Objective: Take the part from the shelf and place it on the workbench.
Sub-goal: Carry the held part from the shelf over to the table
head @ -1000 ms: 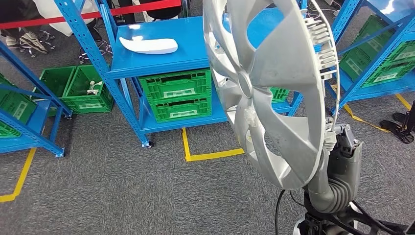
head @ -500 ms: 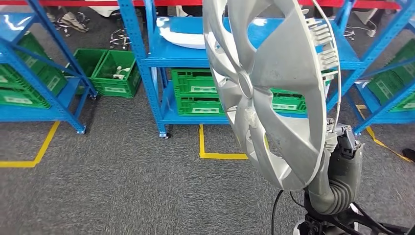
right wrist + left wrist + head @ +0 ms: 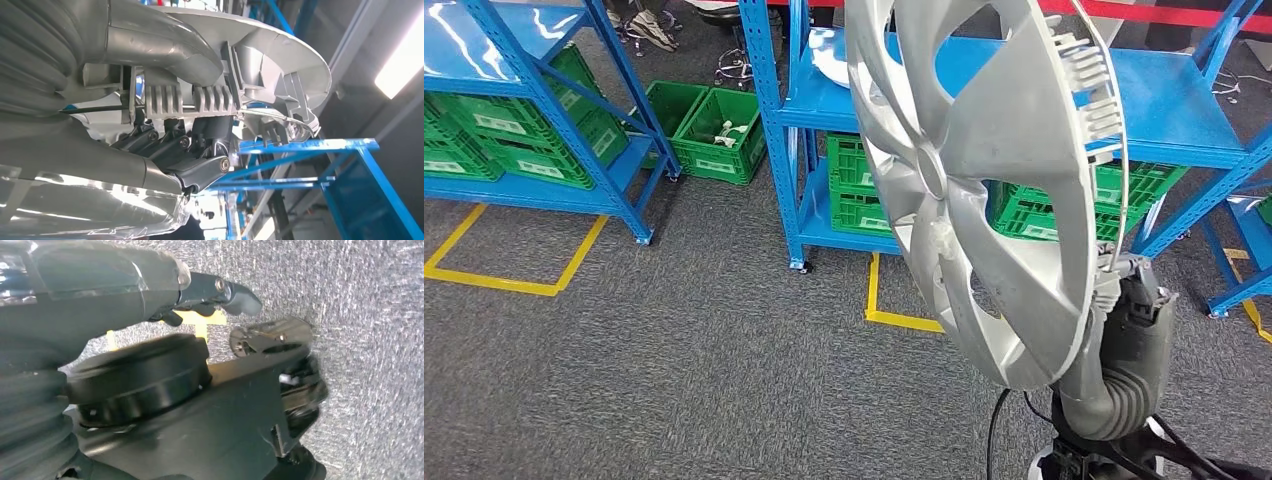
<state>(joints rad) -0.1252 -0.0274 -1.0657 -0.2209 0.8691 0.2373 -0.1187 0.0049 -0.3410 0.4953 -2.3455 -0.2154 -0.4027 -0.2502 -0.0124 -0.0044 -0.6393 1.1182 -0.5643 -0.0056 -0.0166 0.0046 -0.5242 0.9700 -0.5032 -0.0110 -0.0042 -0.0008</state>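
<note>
The part, a silver wheel cover, is off the shelf and in the robot's right hand, held up on edge in front of the head camera with its spoked face turned toward the robot's left and its ribbed back rim toward the right. In the right wrist view the dark fingers curl around the clips at the cover's rim, with the thumb pressed against the other side, so the grip looks firm and closed on the cover at its lower edge. The left hand hangs low over grey carpet; its fingers look curled in with nothing between them, though the blur makes this less than certain. Beyond the cover stands a blue shelf whose top level carries a white part at its back left corner, with green crates on the level below. Another blue rack with more crates stands to the left, and yellow tape marks bays on the floor. No workbench is visible in these views, so I judge the task about half done: the pick is complete, while carrying the cover to the bench, lowering it flat and letting go all remain. The tall, upright cover blocks much of the forward view, which may make finding the bench harder.
</note>
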